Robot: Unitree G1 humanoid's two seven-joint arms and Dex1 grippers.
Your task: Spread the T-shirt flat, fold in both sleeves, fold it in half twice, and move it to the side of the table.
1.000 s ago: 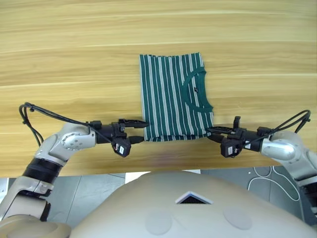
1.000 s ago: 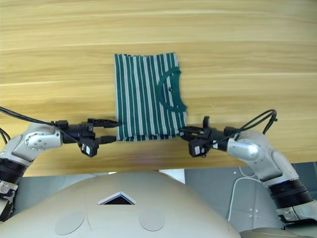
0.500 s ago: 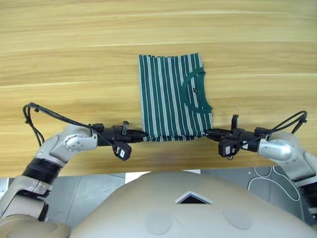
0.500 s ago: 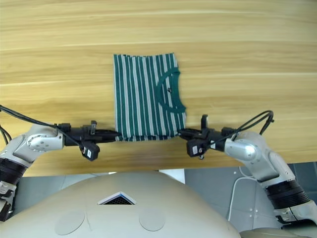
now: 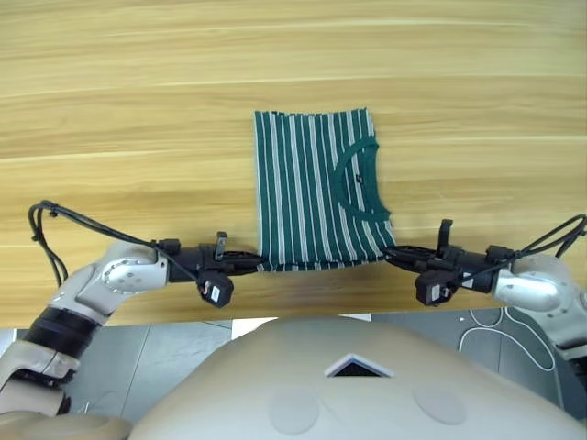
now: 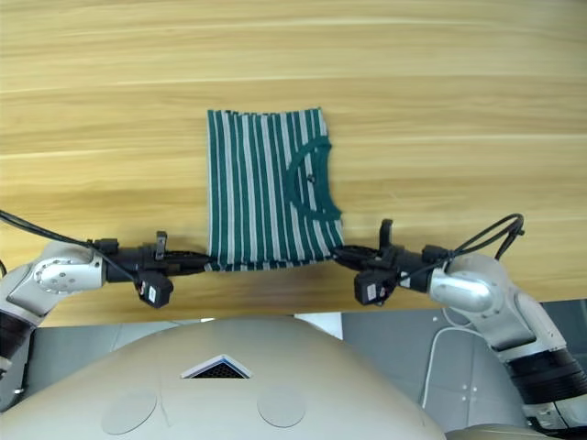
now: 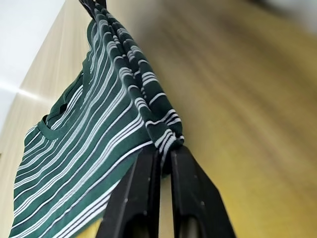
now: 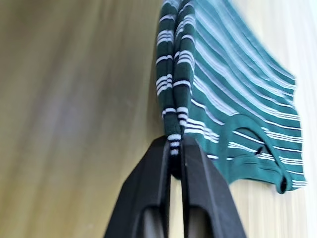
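Observation:
A green T-shirt with white stripes point(image 5: 312, 183) lies folded into a narrow rectangle on the wooden table point(image 5: 128, 101), collar on its right side. My left gripper point(image 5: 252, 263) is shut on the shirt's near left corner, and my right gripper point(image 5: 392, 254) is shut on the near right corner. Both hold the near edge a little above the table. In the left wrist view the black fingers point(image 7: 148, 188) pinch several bunched layers of the T-shirt point(image 7: 99, 114). The right wrist view shows its fingers point(image 8: 171, 163) clamped on the striped T-shirt edge point(image 8: 218, 89).
The table's near edge point(image 5: 303, 316) runs just nearer to me than both grippers, with grey floor point(image 5: 174, 357) below it. Bare wood stretches far, left and right of the shirt. A cable point(image 5: 64, 220) loops off my left arm.
Both grippers closed on the shirt's near corners and drew the near edge toward me and slightly up. The far edge of the shirt slid a little nearer.

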